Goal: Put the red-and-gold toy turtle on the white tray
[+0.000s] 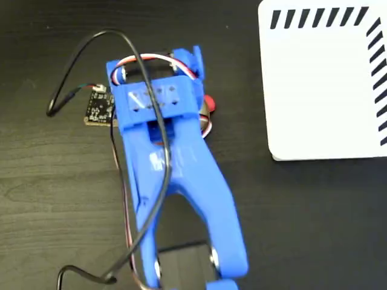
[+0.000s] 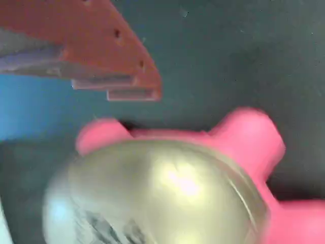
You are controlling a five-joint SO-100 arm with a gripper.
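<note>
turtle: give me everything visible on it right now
The turtle fills the lower wrist view, blurred by closeness: a shiny gold domed shell with a black mark at lower left, and smooth pink-red limbs or a head sticking out at the upper left and right. It looks rubbery and sits on the dark table. One finger of the hand hangs above it, apparently not touching. In the fixed view only a red sliver shows beside the blue arm, apart from the white tray.

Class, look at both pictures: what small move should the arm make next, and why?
Probably lower a little and close on the turtle. The wrist view shows its gold shell filling the frame just below one finger, not visibly gripped, and the fixed view shows the tray bare to the right.
</note>
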